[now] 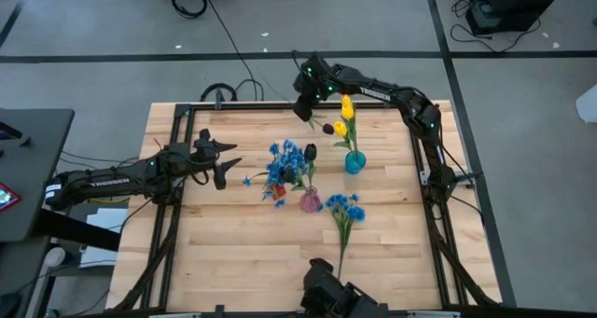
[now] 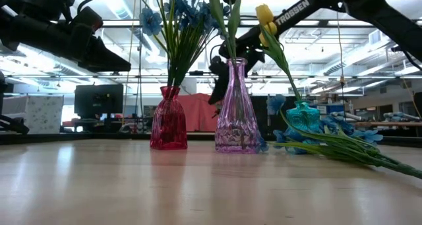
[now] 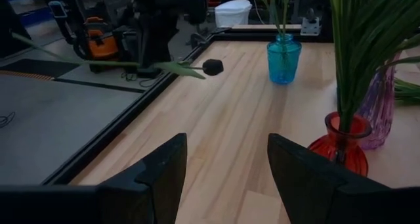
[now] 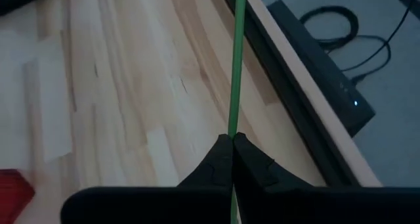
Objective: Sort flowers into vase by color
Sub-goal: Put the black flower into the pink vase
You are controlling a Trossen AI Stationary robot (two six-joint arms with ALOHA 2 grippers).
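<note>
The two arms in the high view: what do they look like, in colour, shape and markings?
Both are slim, dark, nearly black jointed arms. The left arm and the right arm each carry white TROSSEN lettering on one link. Small green lights glow near the wrist of the right arm. Each arm ends in a dark gripper: the left gripper and the right gripper, each with two short, wedge-shaped jaws.

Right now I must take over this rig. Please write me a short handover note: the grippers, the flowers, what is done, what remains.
Right gripper: shut on the stem of a dark tulip, held above the table's far edge.
Left gripper: open, empty, waiting at the left side.
Done: yellow tulips in the teal vase; blue blossoms in the red vase; one dark tulip in the purple vase.
Left: place the held dark tulip, probably in the purple vase; one blue bunch lies on the table.
</note>
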